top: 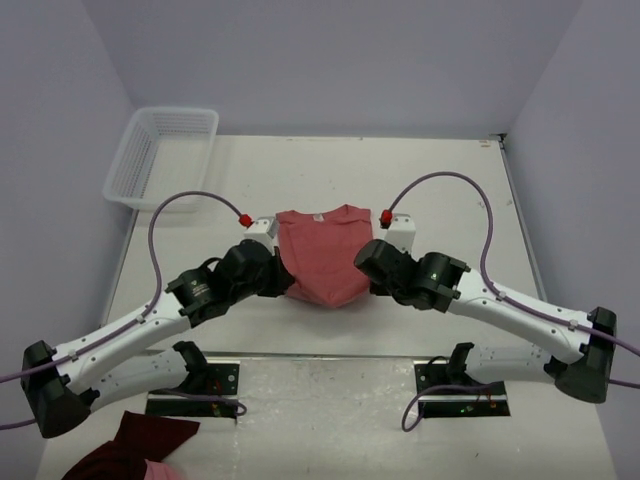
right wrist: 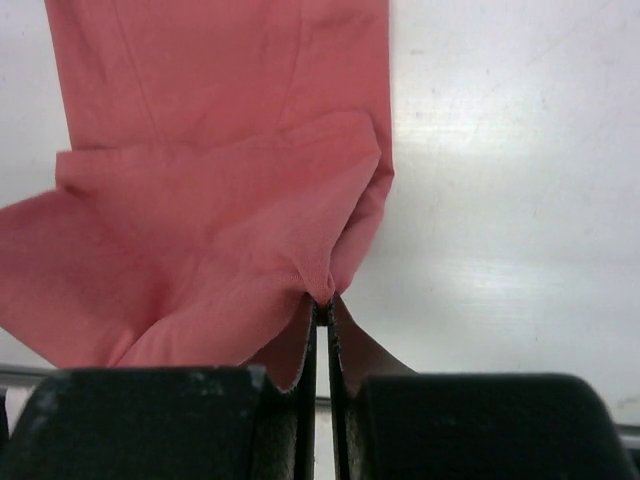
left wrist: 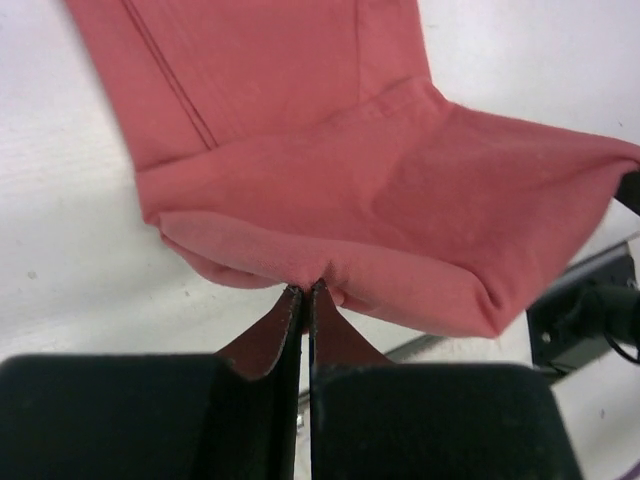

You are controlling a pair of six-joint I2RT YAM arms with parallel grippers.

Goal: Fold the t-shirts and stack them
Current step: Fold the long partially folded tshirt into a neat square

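Top view: one salmon-red t-shirt [top: 322, 262] lies mid-table [top: 430, 180], collar at the far side, its near end taken up between the two arms. The left gripper [top: 284, 283] and right gripper [top: 366, 266] flank it. A white basket [top: 160, 155] stands at the far left corner, well apart. A maroon cloth [top: 140, 445] lies at the near left edge.
Left wrist view: jaws closed, pinching the shirt's folded edge.
Right wrist view: jaws closed on the opposite corner, cloth bunched at the tips
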